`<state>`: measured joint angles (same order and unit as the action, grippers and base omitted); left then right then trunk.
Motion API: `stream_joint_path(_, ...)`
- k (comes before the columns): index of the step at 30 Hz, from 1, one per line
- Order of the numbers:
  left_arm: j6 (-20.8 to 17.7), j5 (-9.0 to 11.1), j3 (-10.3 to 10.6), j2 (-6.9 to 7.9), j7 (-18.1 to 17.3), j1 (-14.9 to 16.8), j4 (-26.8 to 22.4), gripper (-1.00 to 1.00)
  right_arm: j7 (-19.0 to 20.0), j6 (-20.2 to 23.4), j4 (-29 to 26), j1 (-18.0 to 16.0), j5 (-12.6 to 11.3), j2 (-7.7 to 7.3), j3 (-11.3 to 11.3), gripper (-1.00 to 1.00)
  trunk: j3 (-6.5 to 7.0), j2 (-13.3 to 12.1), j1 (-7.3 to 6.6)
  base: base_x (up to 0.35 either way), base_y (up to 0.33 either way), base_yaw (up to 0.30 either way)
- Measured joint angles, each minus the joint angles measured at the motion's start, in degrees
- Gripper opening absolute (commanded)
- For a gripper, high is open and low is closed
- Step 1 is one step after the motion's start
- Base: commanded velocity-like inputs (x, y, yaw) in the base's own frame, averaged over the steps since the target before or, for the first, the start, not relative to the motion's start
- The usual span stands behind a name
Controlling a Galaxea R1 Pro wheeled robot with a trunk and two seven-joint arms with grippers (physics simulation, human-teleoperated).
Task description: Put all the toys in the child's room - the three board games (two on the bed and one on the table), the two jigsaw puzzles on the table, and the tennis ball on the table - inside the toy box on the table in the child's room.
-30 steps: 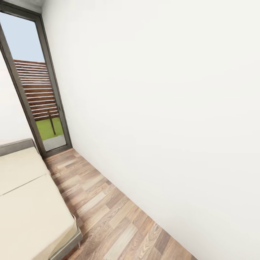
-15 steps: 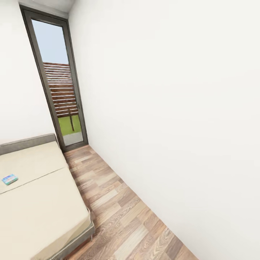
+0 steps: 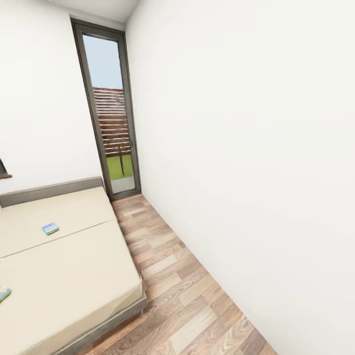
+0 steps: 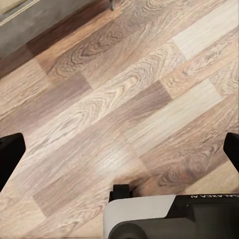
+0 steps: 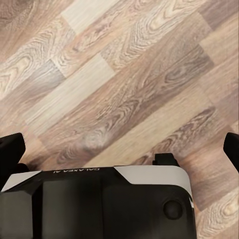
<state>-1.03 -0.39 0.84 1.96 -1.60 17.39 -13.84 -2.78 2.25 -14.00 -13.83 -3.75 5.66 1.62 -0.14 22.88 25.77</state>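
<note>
Presently, bed [image 3: 74,276] lying at lower left of the head view, two board games [image 3: 50,228] resting on it, both grippers' [image 4: 119,149] fingers spreading wide apart over wooden floor [image 3: 187,296], holding nothing.

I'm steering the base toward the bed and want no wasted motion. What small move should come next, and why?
Probably keep turning the view leftward toward the beige-mattressed bed. One small blue board game box lies in full view on the mattress, but the second is cut by the picture's left edge. Both hands hang wide open over the wooden plank floor, holding nothing, so neither is ready to pick yet.
</note>
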Motion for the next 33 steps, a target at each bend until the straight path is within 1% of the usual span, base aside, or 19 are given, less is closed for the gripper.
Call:
stream_joint_path(8,0.00,0.00,0.01,0.04,0.00,-0.01,0.00,1.00,0.00,0.05,-0.02,0.01,-0.07,0.02,0.00,1.00,-0.40,-0.03,-0.01,-0.004,0.000,0.233)
stream_joint_path(20,0.00,0.00,-0.02,0.04,0.00,-0.03,0.00,1.00,-0.22,0.05,0.03,0.04,0.01,0.67,0.00,1.00,-1.18,-0.09,-0.02,0.000,0.000,0.206)
stream_joint_path(28,0.04,0.00,-0.02,0.04,0.00,-0.03,0.03,1.00,-2.62,0.05,0.07,0.04,-0.05,0.72,0.01,1.00,-1.76,-0.09,-0.02,0.000,0.000,0.202)
stream_joint_path(33,0.10,0.00,-0.02,0.04,0.00,-0.03,0.04,1.00,-3.22,0.05,0.08,0.03,-0.06,0.73,0.00,1.00,-2.13,-0.09,-0.02,0.000,0.000,0.202)
